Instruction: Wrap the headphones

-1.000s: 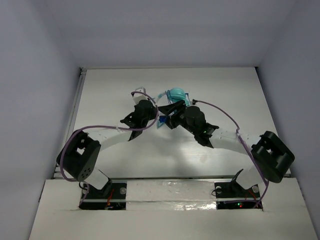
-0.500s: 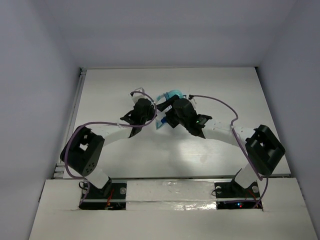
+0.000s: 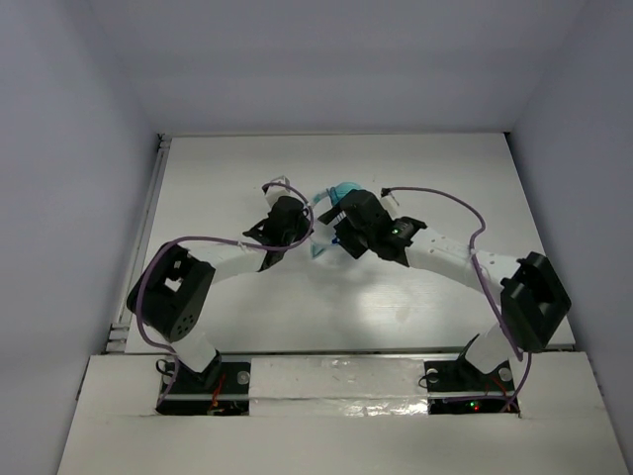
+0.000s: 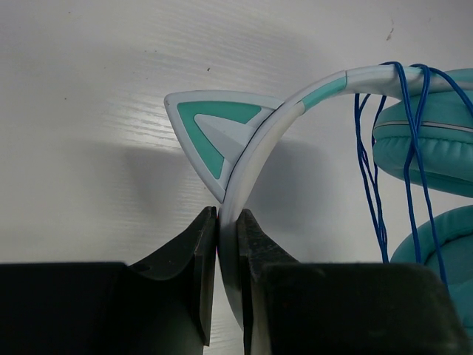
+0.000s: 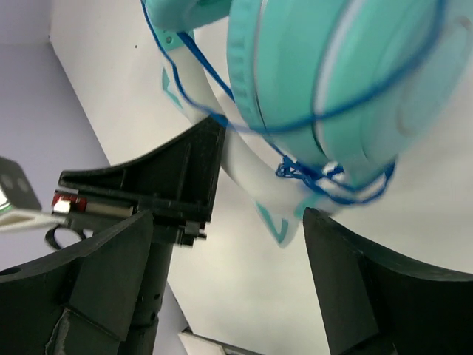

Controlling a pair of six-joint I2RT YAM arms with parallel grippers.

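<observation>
both grippers in play, mid-wrap: left gripper (image 4: 225,216) clamped on headband (image 4: 255,148) of headphones (image 3: 344,190), right gripper (image 5: 251,214) jaws apart by cups (image 5: 332,89); next prob needs regrabbing cord (image 5: 295,171)

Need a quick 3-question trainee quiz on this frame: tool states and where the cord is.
1. True or false: the left tool is shut on the pale headband of the headphones.
2. Where does the blue cord lie? A. coiled on the table, apart from the headphones. B. looped over the headband and the teal cups. C. pinched in the left tool.
3. Fill in: the right tool is ___ (open or shut), with both fingers short of the headphones.

Key: 1 true; 2 B; 3 open.
</observation>
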